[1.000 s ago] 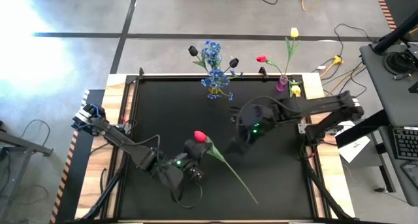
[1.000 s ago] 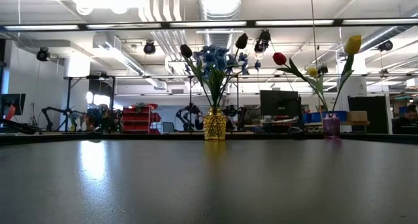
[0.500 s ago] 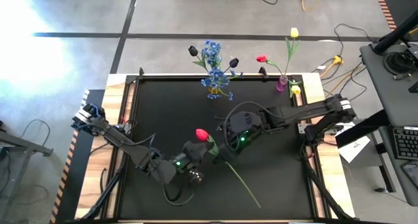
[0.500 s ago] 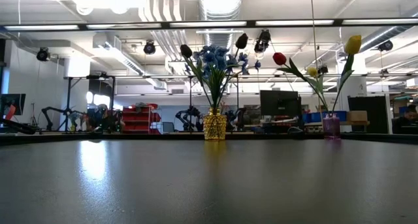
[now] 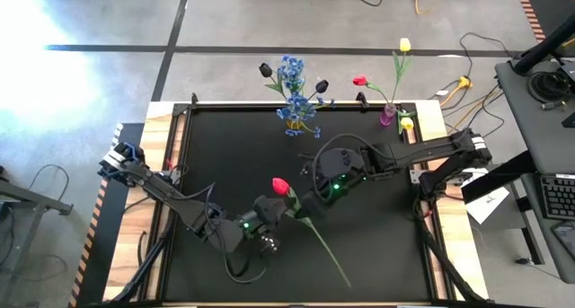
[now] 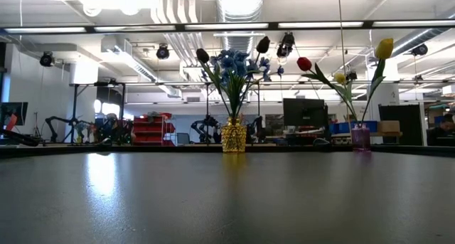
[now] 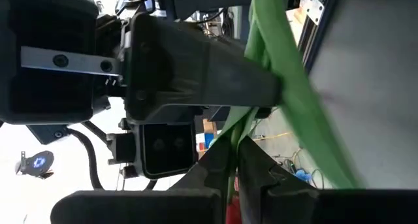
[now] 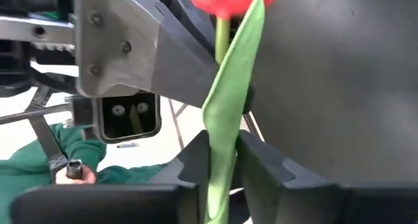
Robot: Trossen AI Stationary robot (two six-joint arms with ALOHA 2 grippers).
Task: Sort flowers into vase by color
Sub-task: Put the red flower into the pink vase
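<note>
Black tabletop (image 5: 225,164): red tulip (image 5: 280,186) diagonal, head far-left, stem near-right.

**No readable text**

No word, label, brand, number or sign can be read in any view. The paper (image 5: 486,200) off the table's edge at 3 o'clock carries dark marks too small to make out. The keyboard (image 5: 558,197) at 3 o'clock shows keys but no legible characters. The monitors (image 6: 304,113) in the room behind the table show nothing legible. The gripper housings in both wrist views bear only screws and plain plates.
</note>
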